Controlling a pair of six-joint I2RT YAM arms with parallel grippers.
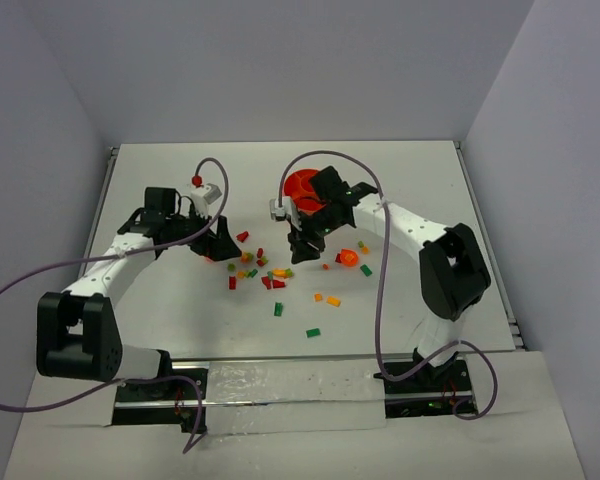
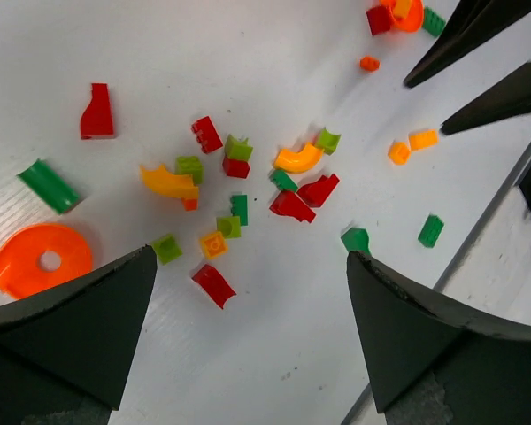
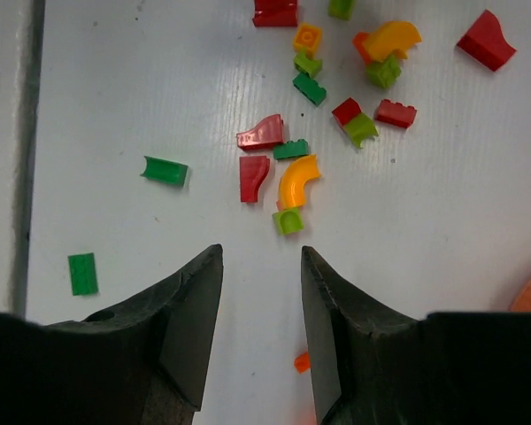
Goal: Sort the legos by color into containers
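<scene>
The legos (image 1: 265, 275) lie scattered in red, green, orange and yellow on the white table between both arms. The orange bowl (image 1: 298, 184) stands behind them, partly hidden by the right wrist. My left gripper (image 1: 218, 246) hangs at the left of the pile. In its wrist view the left gripper (image 2: 250, 257) is wide open and empty, with a red brick (image 2: 213, 285) and the legos (image 2: 239, 190) ahead. My right gripper (image 1: 305, 246) hovers at the pile's right. This right gripper (image 3: 261, 250) is open with nothing between its fingers; a yellow curved piece (image 3: 297, 181) lies ahead.
A flat orange disc (image 2: 35, 257) lies by the left finger. Another orange round piece (image 1: 348, 258) sits right of the pile. Loose green bricks (image 1: 313, 332) lie nearer the front. The table's edge strip (image 2: 504, 221) runs close by. Purple cables loop over both arms.
</scene>
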